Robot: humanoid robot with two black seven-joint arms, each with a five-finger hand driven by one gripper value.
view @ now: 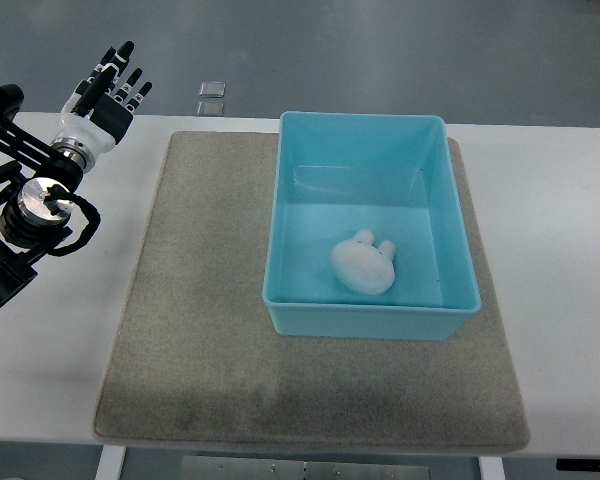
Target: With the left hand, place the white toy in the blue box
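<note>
Lying inside the blue box point(370, 235), the white toy point(363, 264) rests on the floor near the box's front wall, its long axis slanting from lower left to upper right, ears toward the box's back wall. Well left of the box, the left hand point(108, 88) hovers, fingers extended, holding nothing.

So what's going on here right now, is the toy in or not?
The white toy lies inside the blue box, on its floor toward the near wall. The box sits on a grey mat on the white table. The left hand is off at the table's far left corner, fingers extended and holding nothing, well away from the box. The right arm is not in view. Judging from this, the placing looks done.
</note>
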